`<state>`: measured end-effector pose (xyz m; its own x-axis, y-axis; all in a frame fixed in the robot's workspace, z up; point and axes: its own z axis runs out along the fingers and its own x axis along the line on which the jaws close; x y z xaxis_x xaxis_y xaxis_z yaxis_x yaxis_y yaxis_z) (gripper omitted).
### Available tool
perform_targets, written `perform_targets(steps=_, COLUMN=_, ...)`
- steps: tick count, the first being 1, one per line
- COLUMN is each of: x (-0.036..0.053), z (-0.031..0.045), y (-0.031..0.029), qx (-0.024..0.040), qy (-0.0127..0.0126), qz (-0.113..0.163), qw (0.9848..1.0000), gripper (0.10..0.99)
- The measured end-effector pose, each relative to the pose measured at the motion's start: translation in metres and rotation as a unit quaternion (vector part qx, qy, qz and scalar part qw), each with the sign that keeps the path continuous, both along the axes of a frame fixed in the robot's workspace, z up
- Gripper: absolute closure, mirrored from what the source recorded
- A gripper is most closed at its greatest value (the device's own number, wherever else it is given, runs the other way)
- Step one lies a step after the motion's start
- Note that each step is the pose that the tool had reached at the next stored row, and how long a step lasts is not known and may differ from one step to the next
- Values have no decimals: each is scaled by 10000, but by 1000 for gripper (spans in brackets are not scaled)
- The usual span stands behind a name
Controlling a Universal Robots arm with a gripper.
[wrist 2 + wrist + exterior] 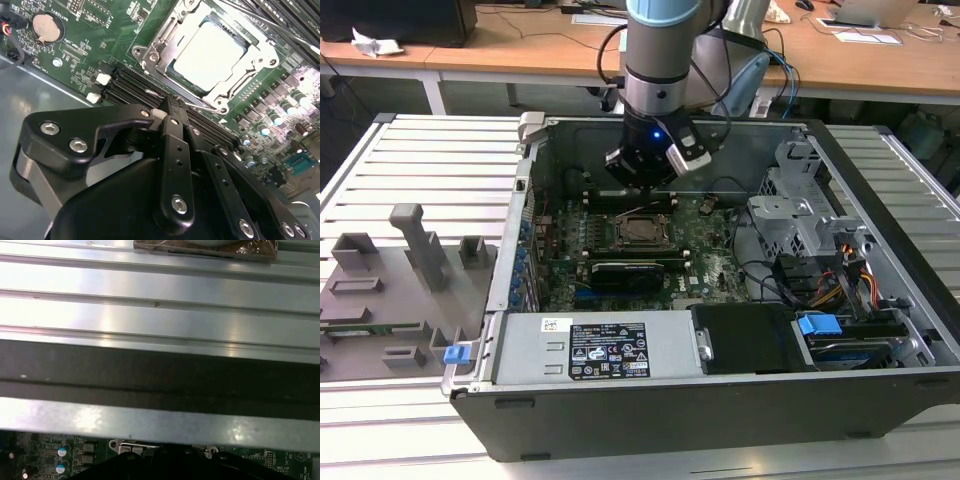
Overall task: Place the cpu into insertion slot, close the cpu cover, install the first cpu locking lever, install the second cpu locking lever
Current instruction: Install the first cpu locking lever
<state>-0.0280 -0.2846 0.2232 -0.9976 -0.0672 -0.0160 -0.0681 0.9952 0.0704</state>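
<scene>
We count one arm with one gripper point(642, 180), hanging inside the open computer case point(880, 400) just behind the socket point(642, 231) in the exterior view. In the second wrist view its black fingers point(175, 120) sit pressed together with nothing between them, their tips just beside a thin wire lever point(192, 103) at the socket's edge. One chip point(210, 52) lies in the socket, and one metal cover point(165, 37) is folded down around it, framing its pale face on the green board point(100, 30).

Ribbed metal worktable point(420, 160), wooden desks point(520, 50) behind, bright even light
</scene>
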Motion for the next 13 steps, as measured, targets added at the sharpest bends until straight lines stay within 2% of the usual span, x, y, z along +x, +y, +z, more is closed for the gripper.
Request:
perform_targets(steps=6, x=67, z=-57, y=15, qx=-30, qy=10, qz=1, qw=10000, gripper=980)
perform_targets(steps=13, x=97, z=-129, y=20, qx=-66, qy=16, qz=0, qw=10000, gripper=980)
